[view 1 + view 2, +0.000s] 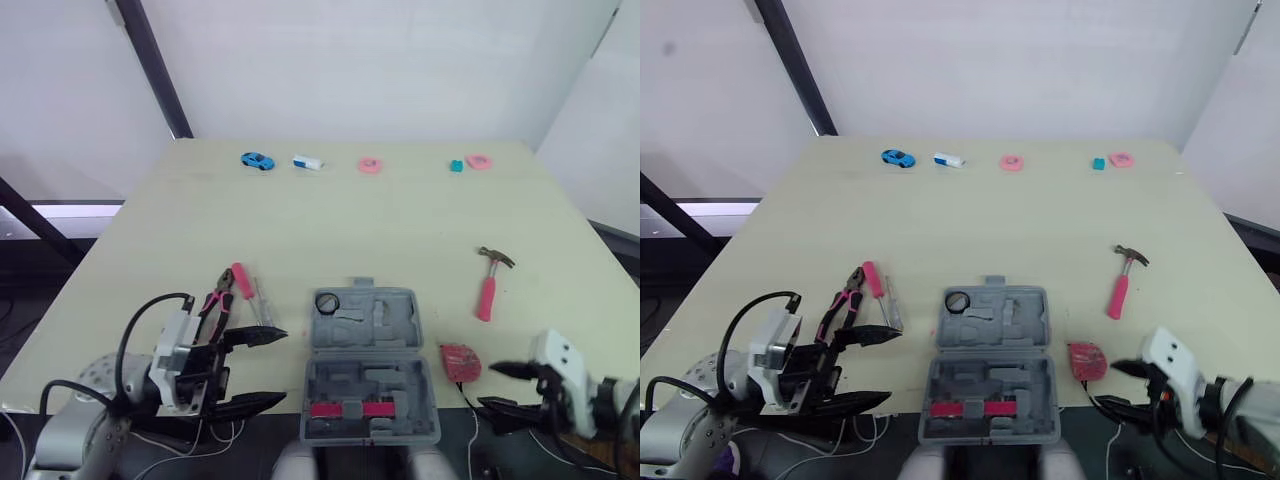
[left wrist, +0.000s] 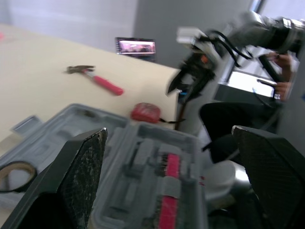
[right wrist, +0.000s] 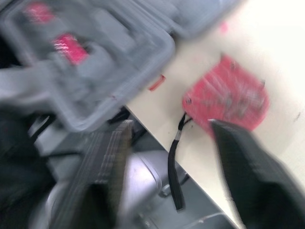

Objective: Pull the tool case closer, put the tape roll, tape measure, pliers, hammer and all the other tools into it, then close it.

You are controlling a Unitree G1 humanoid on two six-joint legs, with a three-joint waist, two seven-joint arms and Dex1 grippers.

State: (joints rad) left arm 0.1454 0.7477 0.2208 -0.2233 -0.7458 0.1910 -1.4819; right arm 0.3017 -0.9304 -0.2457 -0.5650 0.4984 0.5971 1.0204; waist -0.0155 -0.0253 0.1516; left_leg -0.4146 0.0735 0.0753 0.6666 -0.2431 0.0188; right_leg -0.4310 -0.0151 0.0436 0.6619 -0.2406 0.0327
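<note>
Left pincer (image 1: 268,368): open, empty, off the counter's (image 1: 400,220) near edge.
Pliers (image 1: 215,300): near edge, left of the case.
Tool case (image 1: 412,330): open at the near edge, with the tape roll (image 1: 327,301) inside. Step judged: loading.
Tape measure (image 1: 460,361): just right of the case, likely next; needs a grip across its body.
Hammer (image 1: 488,285): beyond it.
Right pincer (image 1: 490,387): open, empty, near the tape measure.
Blue toy car (image 1: 257,160): far edge, no obstruction.

You had a matt, grey moulded-plastic case (image 1: 370,365) on a smooth, pale desk (image 1: 400,220); the hammer (image 1: 489,283) had a metal-looking head.
</note>
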